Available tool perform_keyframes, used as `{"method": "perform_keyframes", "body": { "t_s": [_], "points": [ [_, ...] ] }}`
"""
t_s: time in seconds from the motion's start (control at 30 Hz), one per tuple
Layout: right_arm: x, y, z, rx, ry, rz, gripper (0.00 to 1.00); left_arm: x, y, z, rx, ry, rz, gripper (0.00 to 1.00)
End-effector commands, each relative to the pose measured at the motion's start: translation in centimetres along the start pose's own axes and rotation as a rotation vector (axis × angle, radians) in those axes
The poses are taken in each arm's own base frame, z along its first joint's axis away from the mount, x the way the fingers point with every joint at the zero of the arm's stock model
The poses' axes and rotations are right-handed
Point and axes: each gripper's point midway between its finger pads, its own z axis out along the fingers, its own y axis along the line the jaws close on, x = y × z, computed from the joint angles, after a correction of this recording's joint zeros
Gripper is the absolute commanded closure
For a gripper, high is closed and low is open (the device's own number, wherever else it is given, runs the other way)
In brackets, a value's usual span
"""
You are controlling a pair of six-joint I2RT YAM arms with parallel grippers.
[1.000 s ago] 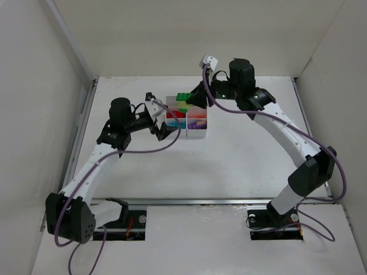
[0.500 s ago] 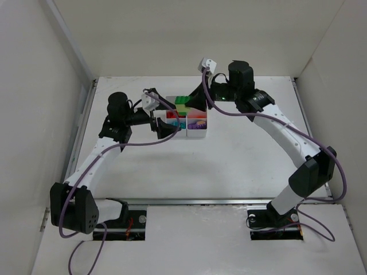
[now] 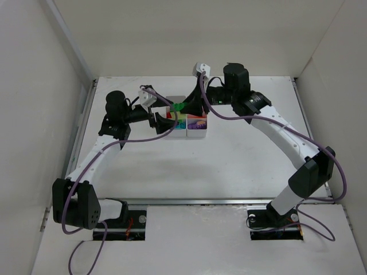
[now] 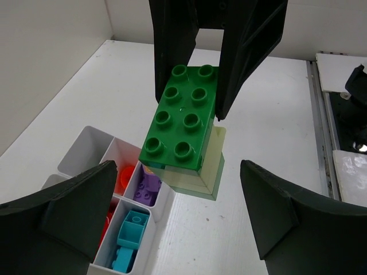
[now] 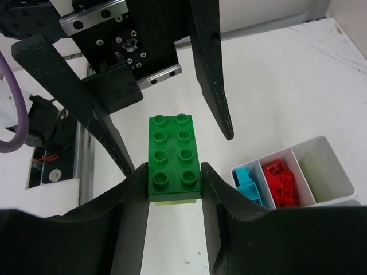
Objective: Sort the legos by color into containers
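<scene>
Left wrist view: left tool stands wide open, holding nothing. At lower left, the containers rest on the table, with red, purple and teal legos in separate compartments. Ahead, a green brick sits stacked on a yellow-green brick. Right tool clamps the green brick's long sides from beyond.

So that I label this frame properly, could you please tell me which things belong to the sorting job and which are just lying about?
Job: green brick, pale brick beneath, white box, red bricks, purple bricks, teal bricks, right gripper, left gripper.
Lying about: purple cables, metal rail.
</scene>
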Motion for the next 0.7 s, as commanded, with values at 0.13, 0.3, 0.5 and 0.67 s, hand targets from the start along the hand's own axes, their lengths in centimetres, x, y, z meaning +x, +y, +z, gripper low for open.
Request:
{"method": "perform_keyframes", "body": {
  "t_s": [0.13, 0.3, 0.5, 0.67],
  "points": [
    [-2.3, 2.1, 0.1, -0.061, -0.056, -0.049, 1.00, -2.6, -1.5, 0.2, 0.091, -0.045, 0.086, 0.26],
    [-2.0, 2.1, 0.8, -0.072, -0.048, -0.034, 1.00, -2.6, -1.7, 0.1, 0.101, -0.044, 0.067, 0.70],
    [-2.1, 1.6, 0.8, -0.042, -0.051, -0.022, 1.00, -0.7, -1.4, -0.1, 0.032, -0.027, -0.007, 1.00],
    [-2.7, -1.8, 0.4, 0.170, -0.061, -0.002, 1.00, 1.9, -0.6, -0.9, -0.081, 0.034, -0.025, 1.00]
  ]
}}
